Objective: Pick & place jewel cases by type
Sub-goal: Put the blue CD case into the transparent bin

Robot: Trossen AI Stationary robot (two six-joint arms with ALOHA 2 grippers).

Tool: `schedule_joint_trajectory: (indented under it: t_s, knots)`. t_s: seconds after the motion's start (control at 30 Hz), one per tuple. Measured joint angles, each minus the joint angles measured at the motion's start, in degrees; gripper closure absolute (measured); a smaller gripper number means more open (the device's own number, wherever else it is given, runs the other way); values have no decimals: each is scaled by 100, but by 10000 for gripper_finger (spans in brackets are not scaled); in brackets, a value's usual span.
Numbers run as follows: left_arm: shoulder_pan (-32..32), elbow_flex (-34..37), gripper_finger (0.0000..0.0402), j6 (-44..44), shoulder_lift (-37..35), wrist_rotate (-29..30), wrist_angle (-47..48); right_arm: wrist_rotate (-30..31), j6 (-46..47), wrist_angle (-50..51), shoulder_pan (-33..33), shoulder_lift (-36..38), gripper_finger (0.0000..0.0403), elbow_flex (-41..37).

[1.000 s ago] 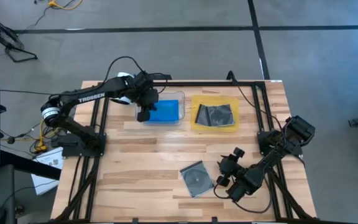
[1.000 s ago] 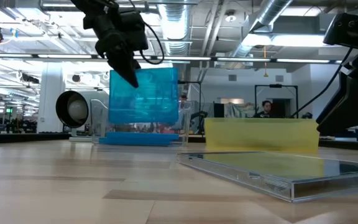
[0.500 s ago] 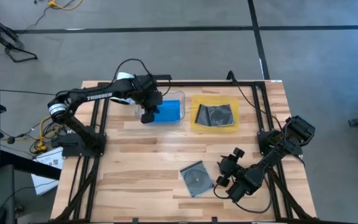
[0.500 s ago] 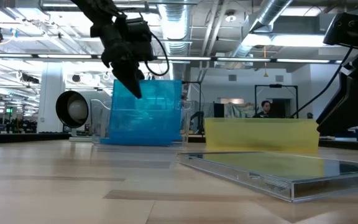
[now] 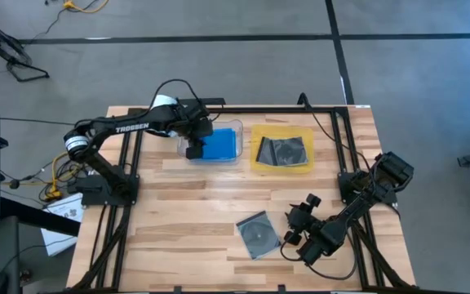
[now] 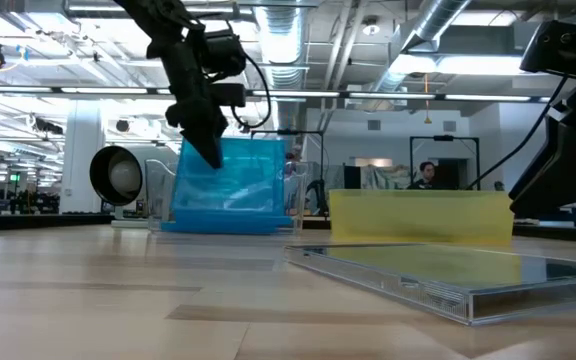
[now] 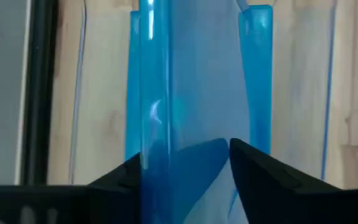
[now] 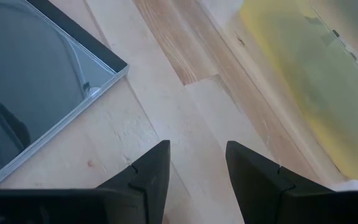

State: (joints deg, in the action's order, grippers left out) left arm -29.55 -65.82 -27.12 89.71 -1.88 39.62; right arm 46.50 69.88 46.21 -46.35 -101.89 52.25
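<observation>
Wooden slats of the table (image 5: 186, 204) carried a clear tray (image 5: 232, 127) with a yellow tray (image 5: 259, 165) just beside it. Over the clear tray, the left gripper (image 5: 194, 150) hung with fingers spread either side of an upright blue jewel case (image 7: 191, 93) standing in that tray. Well away from the clear tray, the right gripper (image 5: 288, 236) waited, fingers apart and holding nothing, beside a grey-clear jewel case (image 5: 258, 233) lying flat; more dark-disc cases (image 5: 282, 151) lay in the yellow tray.
</observation>
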Motion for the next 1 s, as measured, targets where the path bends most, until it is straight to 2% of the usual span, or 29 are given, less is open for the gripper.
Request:
schedule_joint_trajectory:
  t_s: [0.17,0.47,0.77,1.0]
  knots:
    - [141,0,209,-111,0,87,-58,2,0,-1,0,0,253,0]
    - [320,0,207,-198,0,301,-114,2,0,-1,0,0,253,0]
    - [654,0,207,-523,-4,1367,-486,2,0,-4,0,0,253,0]
    - [713,-3,207,-528,11,1343,-540,2,2,-6,0,0,253,0]
